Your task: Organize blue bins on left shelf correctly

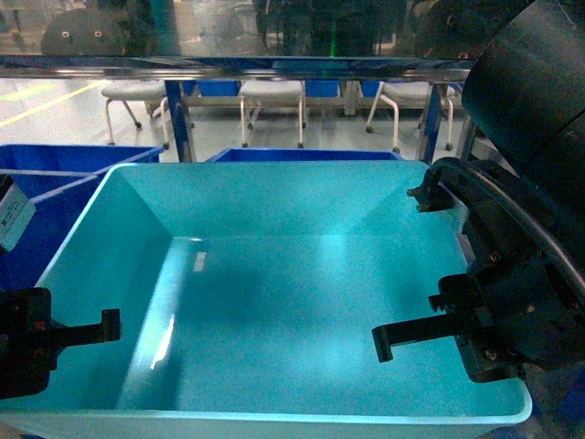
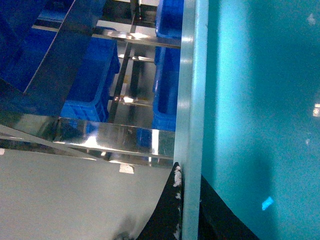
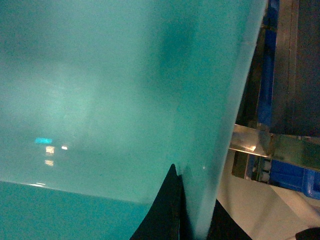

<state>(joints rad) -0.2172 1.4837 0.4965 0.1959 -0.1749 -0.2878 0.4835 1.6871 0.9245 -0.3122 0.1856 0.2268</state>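
A large light turquoise blue bin (image 1: 274,302) fills the head view, empty inside. My left gripper (image 1: 91,331) is shut on its left rim; in the left wrist view its black fingers (image 2: 167,212) pinch the pale rim (image 2: 190,100) from both sides. My right gripper (image 1: 402,337) is shut on the right wall, one finger inside the bin. In the right wrist view the right gripper (image 3: 197,220) straddles that wall (image 3: 220,125). The left shelf shows as shiny steel crossbars (image 2: 100,137) beside the bin.
Darker royal-blue bins (image 1: 55,178) (image 2: 92,82) sit left of and behind the turquoise one, some on the rack. A steel bar (image 1: 274,66) crosses above, with chairs (image 1: 274,91) beyond. A steel rack part (image 3: 255,142) and grey floor (image 2: 65,195) show below.
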